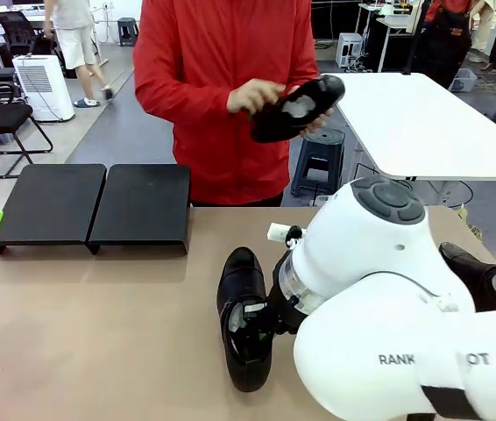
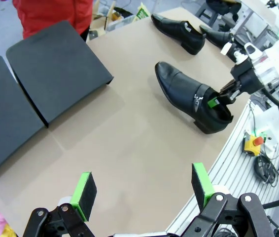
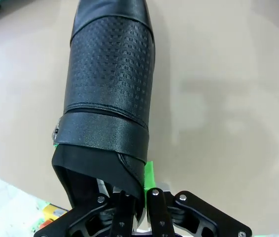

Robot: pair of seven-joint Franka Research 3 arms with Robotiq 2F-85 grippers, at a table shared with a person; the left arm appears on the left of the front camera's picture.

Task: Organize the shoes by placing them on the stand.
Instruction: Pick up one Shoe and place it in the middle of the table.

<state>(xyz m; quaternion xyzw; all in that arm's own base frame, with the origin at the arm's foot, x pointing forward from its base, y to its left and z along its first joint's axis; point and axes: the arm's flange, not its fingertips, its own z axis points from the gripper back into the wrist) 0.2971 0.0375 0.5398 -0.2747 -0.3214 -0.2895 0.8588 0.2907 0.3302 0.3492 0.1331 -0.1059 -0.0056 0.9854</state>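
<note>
Right wrist view: right claw (image 3: 140,181) tight on shoe (image 3: 110,79)

The shoe (image 3: 111,74) is glossy leather, finely embossed on top; the stand (image 1: 143,206) is matt, possibly plastic; the surface (image 1: 99,351) smooth.

Stand (image 1: 90,206) sitting far-left on the table (image 1: 99,351) | middle shoe (image 1: 244,316) lying right of it, toward the near edge | second shoe (image 1: 471,267) resting at the right edge

White right arm (image 1: 379,289), black lettering (image 1: 432,360); black left claw (image 2: 143,186), green pads (image 2: 86,191).
</note>
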